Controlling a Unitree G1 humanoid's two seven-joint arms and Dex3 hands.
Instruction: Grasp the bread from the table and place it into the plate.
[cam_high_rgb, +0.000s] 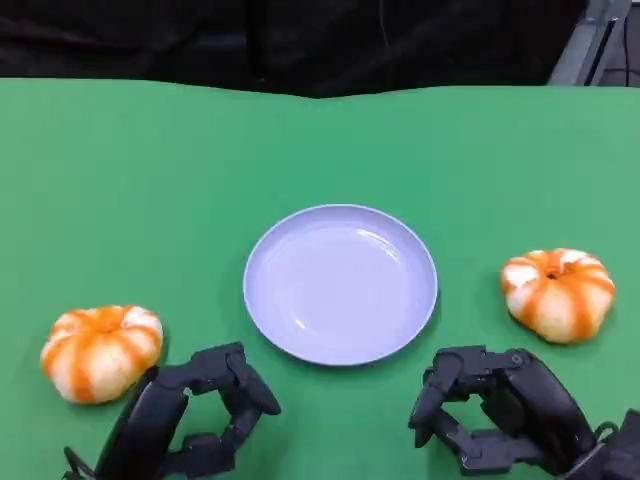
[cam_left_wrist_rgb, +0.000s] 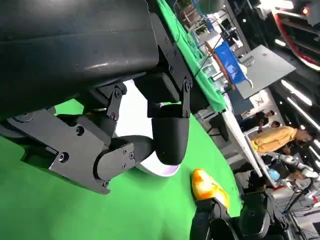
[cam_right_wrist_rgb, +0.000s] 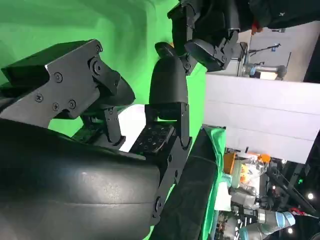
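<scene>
Two pumpkin-shaped breads, striped orange and white, lie on the green table. One bread is at the near left, the other bread at the right. Between them sits a pale lilac plate with nothing on it. My left hand hovers near the front edge, just right of the left bread, fingers curved and nearly closed, holding nothing. My right hand hangs below and left of the right bread, also holding nothing. The left wrist view shows my left hand, the plate and the far bread.
The green table runs back to a dark backdrop. In the left wrist view, people and lab benches stand beyond the table's edge. In the right wrist view my left hand is seen across the table.
</scene>
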